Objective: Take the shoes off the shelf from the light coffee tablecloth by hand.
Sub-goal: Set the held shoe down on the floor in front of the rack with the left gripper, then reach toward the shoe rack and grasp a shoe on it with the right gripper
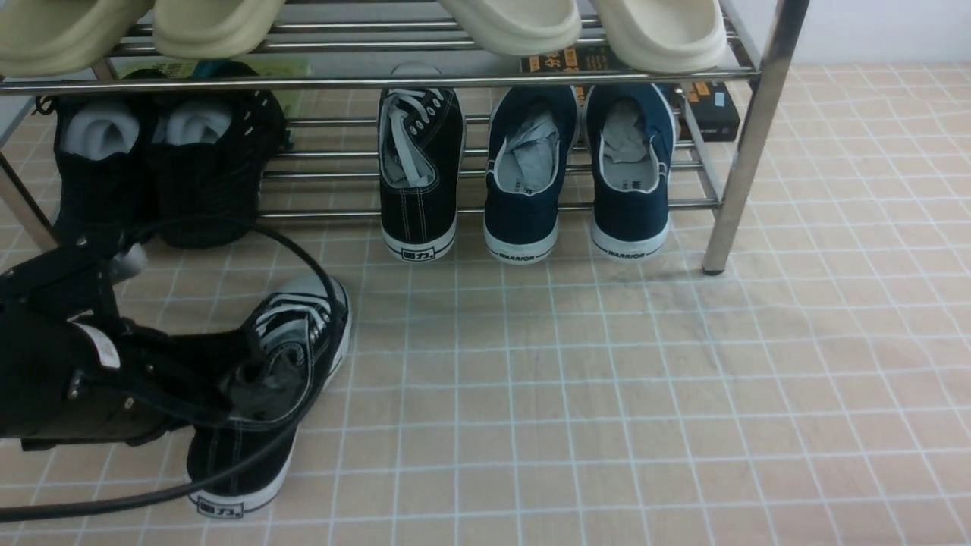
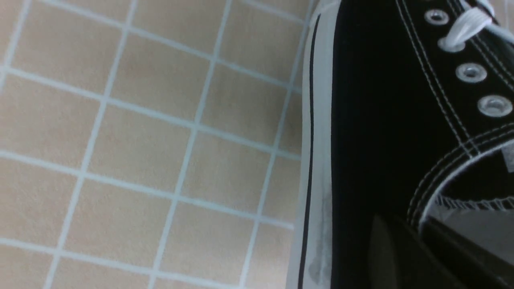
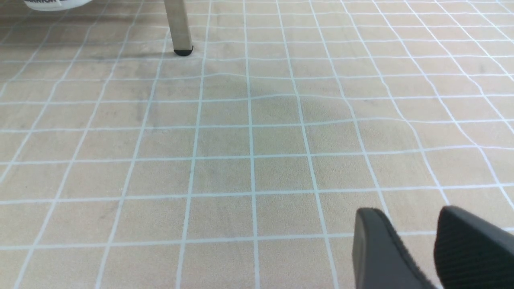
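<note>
Black rubbery fingertips of the left tool are together on the collar edge of the black canvas sneaker with white laces and a white rubber sole, one seemingly inside the opening and one outside, so I take it as clamped on that wall. The arm comes in from the left. The shoe lies at the near left of the scene, low over the light beige-tan cloth printed with thin white squares; whether its sole bears fully on the cloth I cannot tell. Its long axis runs aslant, heel near and left, toe far and right.

Farther out, its black canvas mate sits on the lower tier of the shiny chrome tube rack, far and to the right of the left tool. That one points straight away, heel towards the near side, with navy slip-on sneakers just to its right.

The right tool has its fingers apart over the cloth, well to the right of the rack's shoes, so the left arm looks the nearer one. With one shoe down or almost down, I'd judge a release comes next, then a fresh grip on this same shoe, the shoe turned from the slanted axis to the straight one.
</note>
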